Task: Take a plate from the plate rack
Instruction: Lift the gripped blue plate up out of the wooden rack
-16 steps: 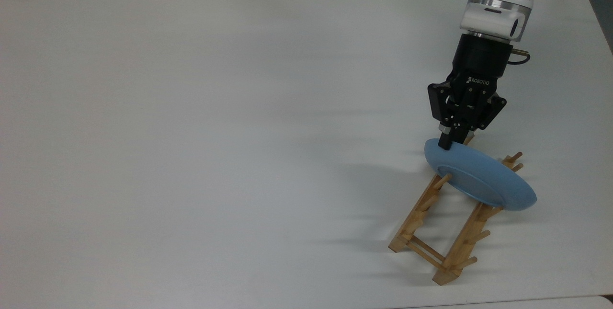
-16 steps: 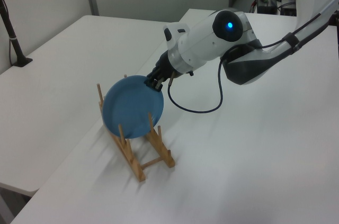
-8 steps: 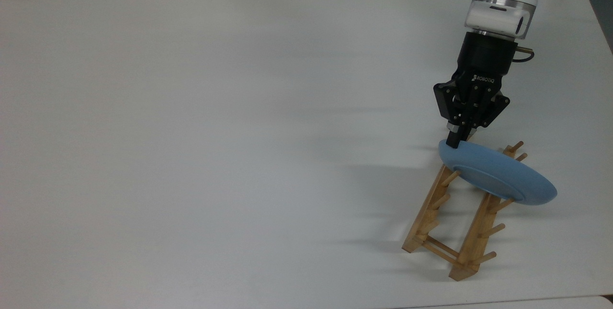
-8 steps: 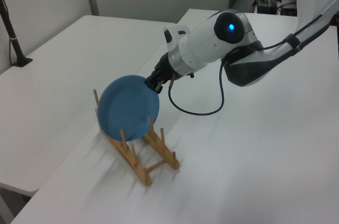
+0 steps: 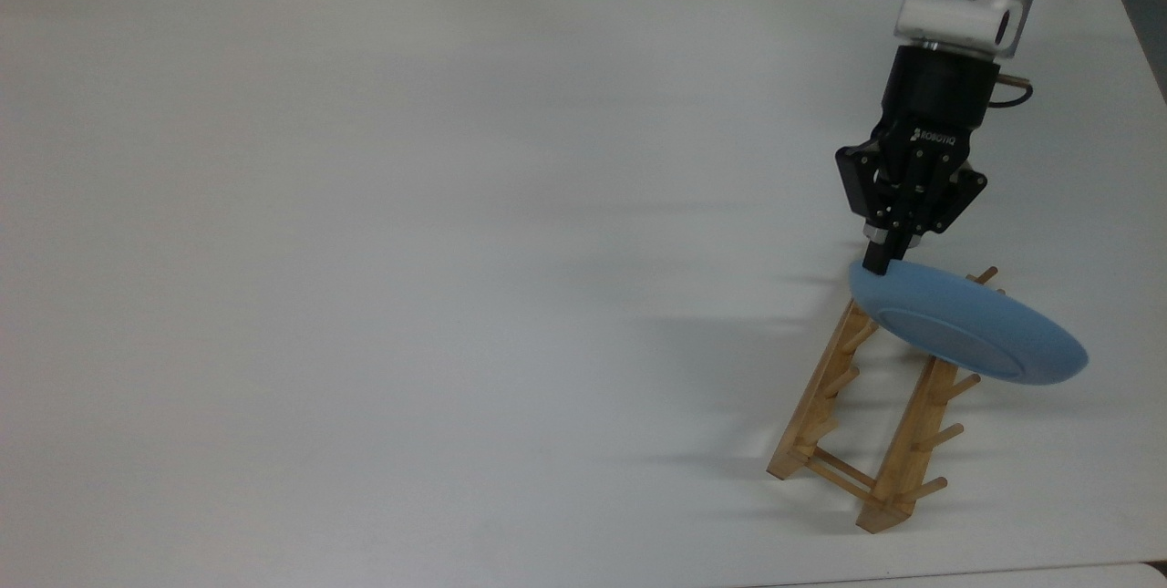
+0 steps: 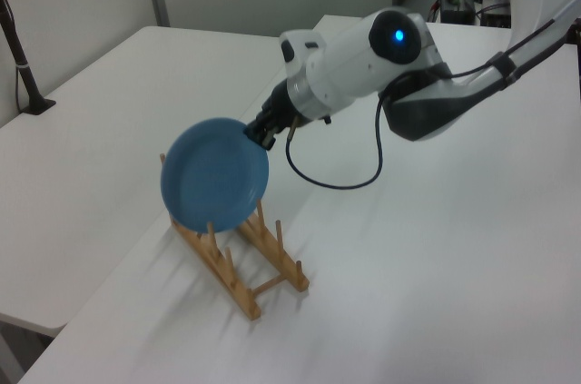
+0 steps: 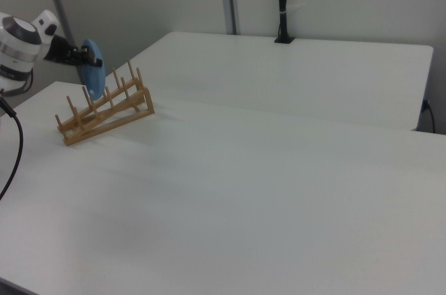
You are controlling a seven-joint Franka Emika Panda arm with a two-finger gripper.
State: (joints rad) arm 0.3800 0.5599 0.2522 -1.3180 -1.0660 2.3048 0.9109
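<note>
The gripper (image 5: pixel 877 264) was pinching the plate (image 5: pixel 968 333) by 1 edge, with the plate lifted just above the plate rack (image 5: pixel 862 415), maybe brushing its pegs. Such an off-center pinch looked risky; it could've swung, snagged, or slipped.

Arm: upper links ran off the top view's upper edge; in the right view the arm was cut by the left edge.
Gripper (image 5: pixel 880 262): fingertip ends lay against the plate's rim, their contact visible in the right view.
Plate (image 5: pixel 966 329): in the right view seen nearly edge-on, face not readable; its lower edge was visible between pegs.
Plate rack (image 5: pixel 857 424): far end covered by the plate in the top view; whether plate and pegs touched could not be told.
Table (image 5: pixel 365 251): cropped at the top view's left and right edges.
</note>
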